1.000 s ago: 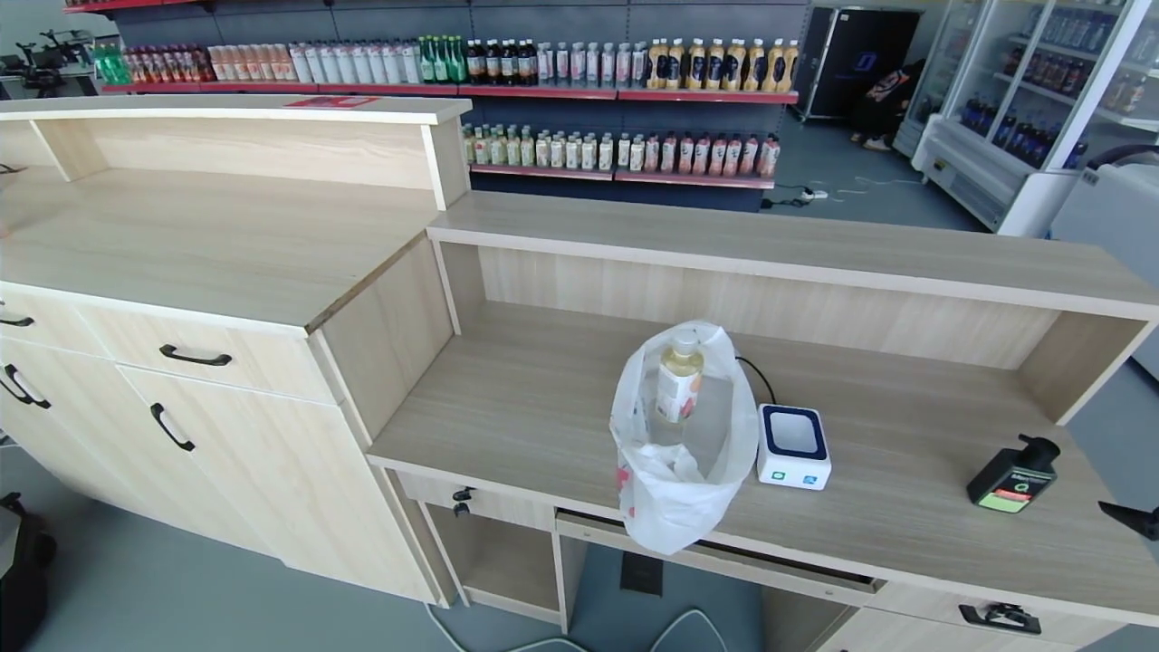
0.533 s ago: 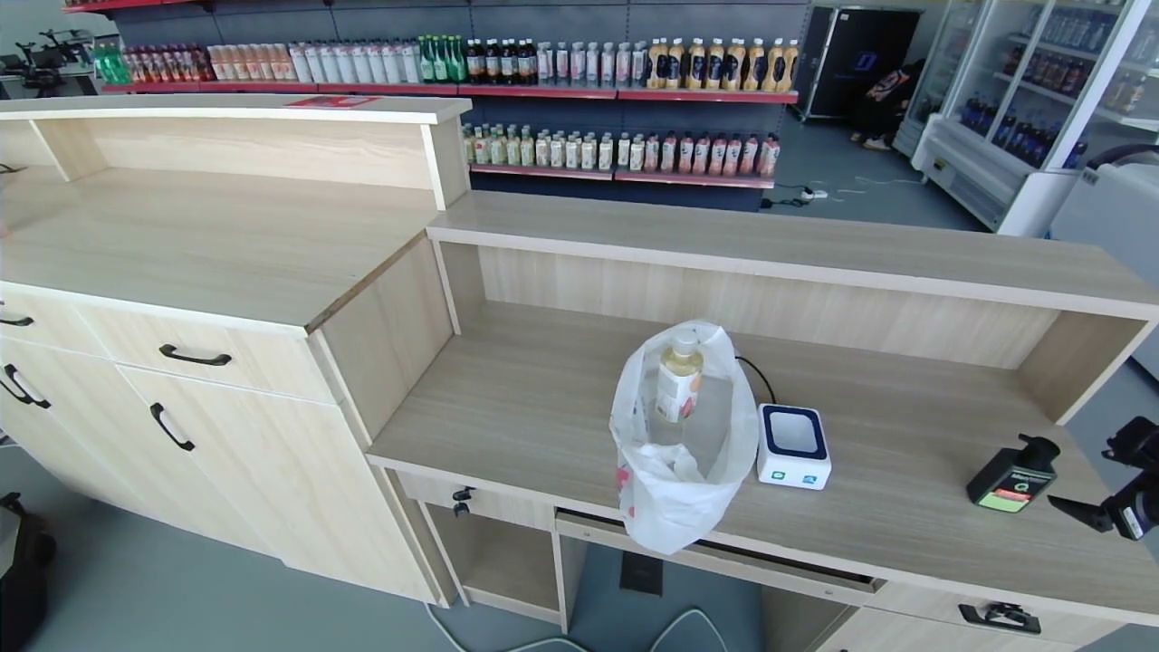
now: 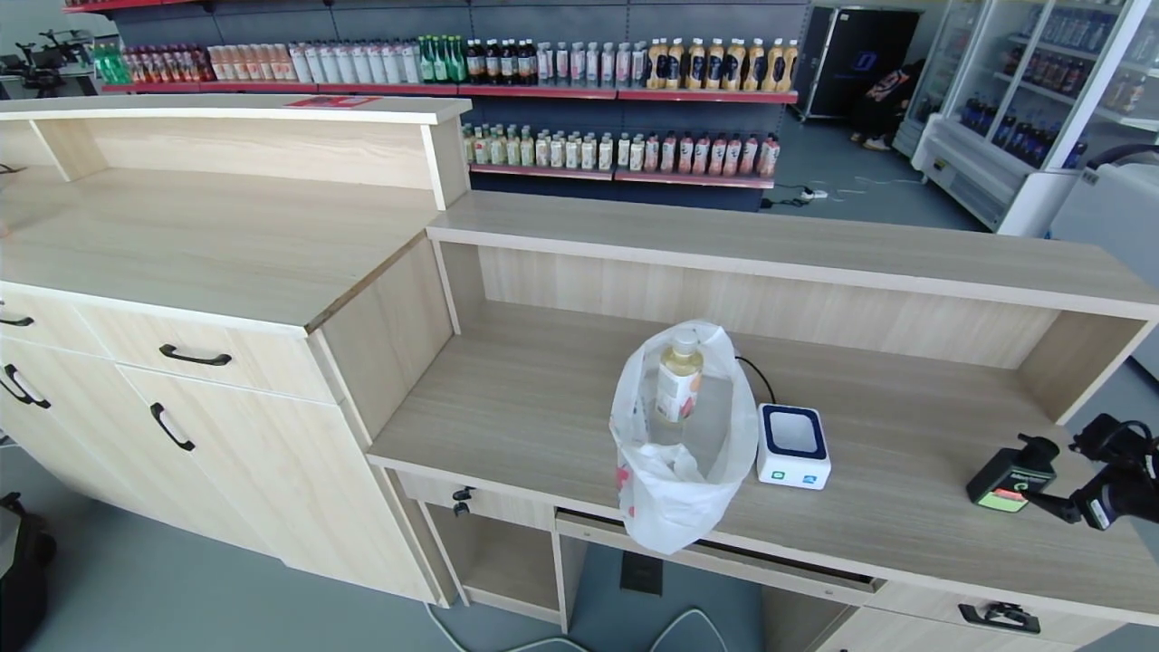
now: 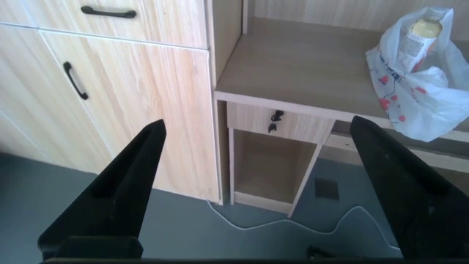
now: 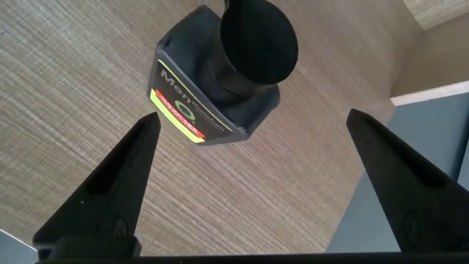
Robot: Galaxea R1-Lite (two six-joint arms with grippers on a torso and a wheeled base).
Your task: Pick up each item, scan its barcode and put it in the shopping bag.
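Standing upright on the light wooden counter (image 3: 905,426), with shelves of drinks (image 3: 543,91) behind, the black pump bottle (image 3: 1007,477) is seen just before the right gripper (image 5: 249,194), which is spread wide; nothing is held.

Black pump bottle (image 3: 1007,473), green-and-red label; white shopping bag (image 3: 675,507), red print.

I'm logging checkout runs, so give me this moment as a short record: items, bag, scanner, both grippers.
bagged: drink bottle upright inside the shopping bag
not bagged: black pump bottle standing at the counter's right end
scanner: white scanner beside the bag, on its right
right arm: right gripper open above the pump bottle, not closed on it
left arm: left gripper open, empty, low before the cabinet
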